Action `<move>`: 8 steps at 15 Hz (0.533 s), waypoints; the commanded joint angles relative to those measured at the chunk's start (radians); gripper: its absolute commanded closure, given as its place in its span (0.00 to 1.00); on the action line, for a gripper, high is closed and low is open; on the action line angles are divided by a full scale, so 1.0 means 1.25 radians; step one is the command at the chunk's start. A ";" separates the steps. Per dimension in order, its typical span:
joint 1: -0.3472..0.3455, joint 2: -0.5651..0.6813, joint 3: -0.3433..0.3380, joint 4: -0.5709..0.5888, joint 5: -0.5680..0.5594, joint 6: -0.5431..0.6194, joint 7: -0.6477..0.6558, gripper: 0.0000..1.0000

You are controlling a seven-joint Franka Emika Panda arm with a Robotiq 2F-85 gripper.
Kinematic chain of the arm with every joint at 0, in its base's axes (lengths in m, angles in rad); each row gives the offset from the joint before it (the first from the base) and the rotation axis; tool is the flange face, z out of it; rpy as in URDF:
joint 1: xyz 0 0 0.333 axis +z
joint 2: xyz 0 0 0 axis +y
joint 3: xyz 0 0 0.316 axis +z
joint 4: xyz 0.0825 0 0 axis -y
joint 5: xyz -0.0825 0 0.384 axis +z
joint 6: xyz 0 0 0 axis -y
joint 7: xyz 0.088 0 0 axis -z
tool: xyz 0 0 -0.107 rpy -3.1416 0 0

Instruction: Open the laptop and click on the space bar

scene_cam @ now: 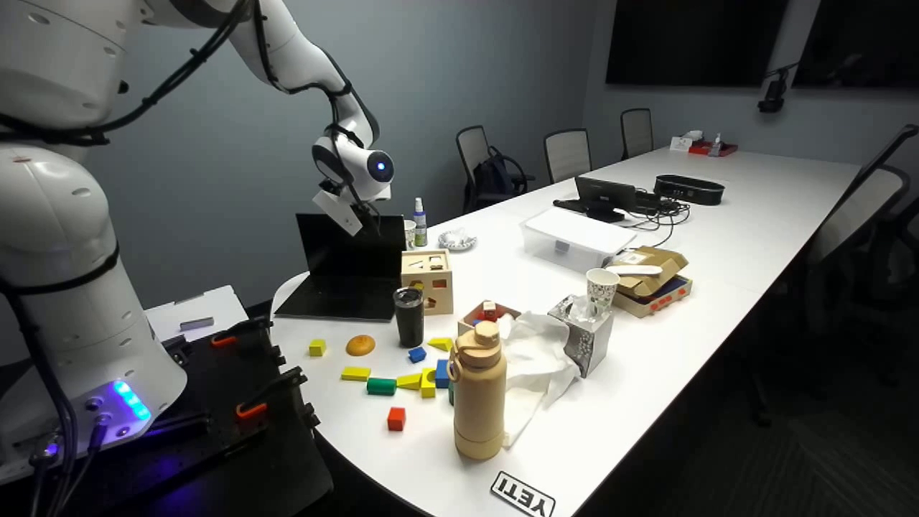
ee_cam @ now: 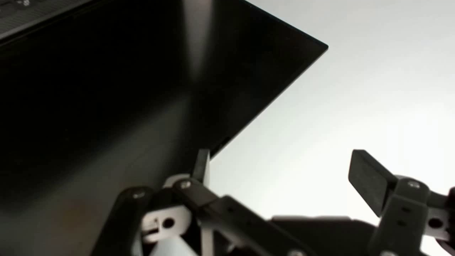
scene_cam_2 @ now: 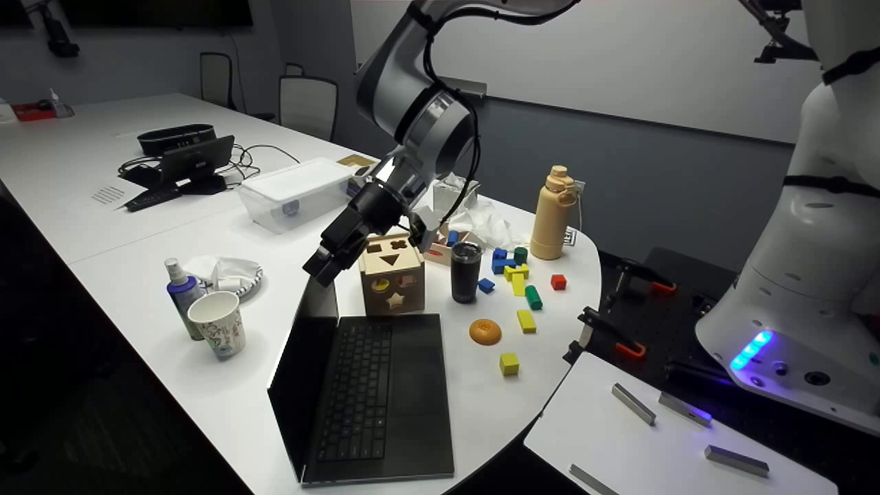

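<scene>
The black laptop (scene_cam: 337, 298) stands open at the table end, with its screen (scene_cam_2: 297, 385) raised and dark. Its keyboard (scene_cam_2: 357, 385) shows in an exterior view. I cannot clearly pick out the space bar. In the wrist view the dark screen (ee_cam: 117, 89) fills the left, with a strip of keys at the top left. My gripper (ee_cam: 280, 153) is open with nothing between its fingers. The left finger overlaps the screen's edge; the right finger is over the white table. In an exterior view the gripper (scene_cam_2: 320, 268) is at the lid's far top corner. Contact cannot be told.
A wooden shape-sorter box (scene_cam_2: 392, 275) and a black tumbler (scene_cam_2: 465, 271) stand close beside the laptop. Colored blocks (scene_cam: 382, 386) and a tan bottle (scene_cam: 479, 391) are on the table. A paper cup (scene_cam_2: 218, 323) and a spray bottle (scene_cam_2: 184, 295) stand behind the screen.
</scene>
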 commanded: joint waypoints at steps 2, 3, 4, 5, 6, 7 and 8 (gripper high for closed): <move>-0.011 -0.093 -0.007 -0.109 -0.054 0.053 0.018 0.00; -0.014 -0.094 -0.007 -0.122 -0.064 0.065 0.021 0.00; -0.013 -0.087 -0.007 -0.132 -0.075 0.083 0.021 0.02; -0.012 -0.078 -0.005 -0.140 -0.085 0.099 0.020 0.26; -0.010 -0.067 -0.002 -0.145 -0.087 0.116 0.012 0.26; -0.011 -0.058 0.003 -0.150 -0.083 0.130 0.002 0.31; -0.008 -0.046 0.007 -0.150 -0.082 0.143 -0.002 0.40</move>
